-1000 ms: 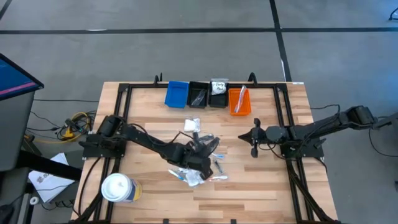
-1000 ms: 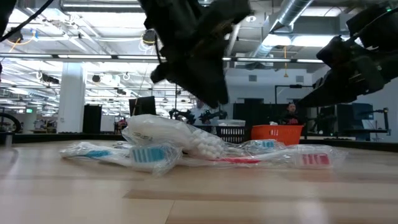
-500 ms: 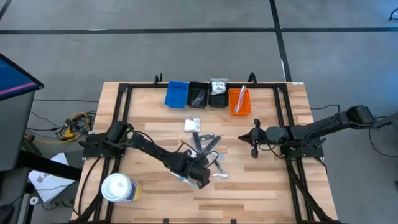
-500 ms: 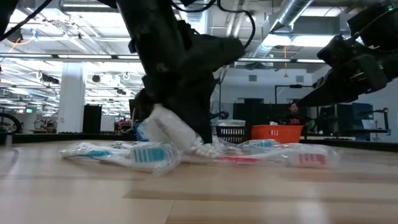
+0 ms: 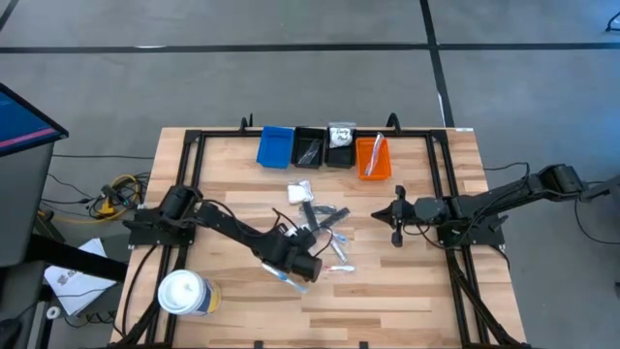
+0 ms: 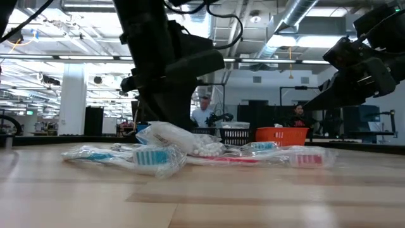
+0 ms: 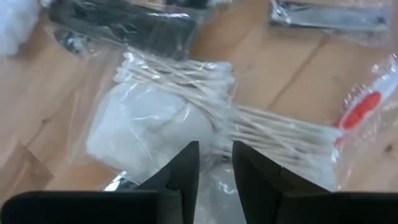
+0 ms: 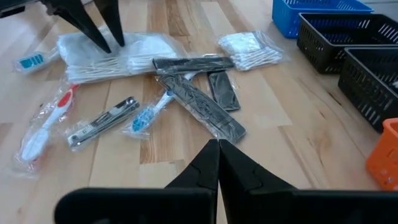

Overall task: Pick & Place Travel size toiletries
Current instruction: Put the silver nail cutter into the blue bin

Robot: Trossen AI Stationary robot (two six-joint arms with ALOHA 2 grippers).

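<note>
1. My left gripper (image 7: 214,163) hovers part open over the cotton-swab sachet (image 7: 186,106) in the table-centre toiletries pile.
2. Combs (image 8: 199,93), toothbrush (image 8: 46,127) crowd close.
3. My right gripper (image 8: 218,155), pressed together, waits beside the bins (image 5: 325,147).

Wooden table (image 5: 417,281) holds toiletry packets (image 5: 320,228) at its centre, four small bins (image 5: 325,150) along the far edge, a white tub (image 5: 184,293) near the front left corner.

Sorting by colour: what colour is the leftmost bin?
Blue; the leftmost bin shows best in the high view.
</note>
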